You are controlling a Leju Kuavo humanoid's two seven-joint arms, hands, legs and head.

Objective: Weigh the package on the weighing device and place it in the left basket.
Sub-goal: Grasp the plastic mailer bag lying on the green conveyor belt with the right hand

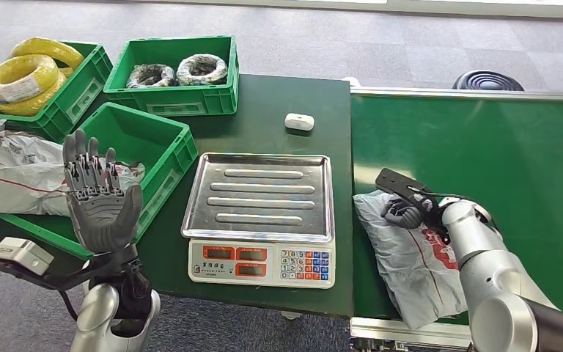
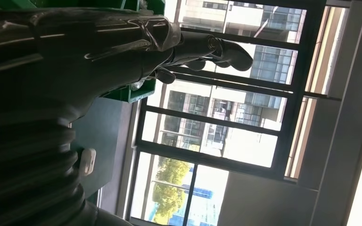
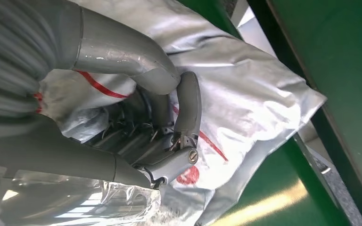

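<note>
Up close, the left hand [image 2: 122,42] looms dark, its fingers [image 2: 226,49] stretched out and apart, holding nothing. Behind it runs the edge of a green crate [image 2: 139,92]. A small white device [image 2: 87,160] lies on the dark green tabletop [image 2: 106,136]. Beyond stand tall dark-framed windows [image 2: 226,122] with buildings and trees outside.

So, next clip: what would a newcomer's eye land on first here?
Probably the left hand, raised with its fingers spread in front of the nearest green basket. Next, the steel-topped scale at the centre of the dark table, its tray bare. To its right, the right hand is closed on a crumpled silver package with red markings, lying on the green conveyor.
</note>
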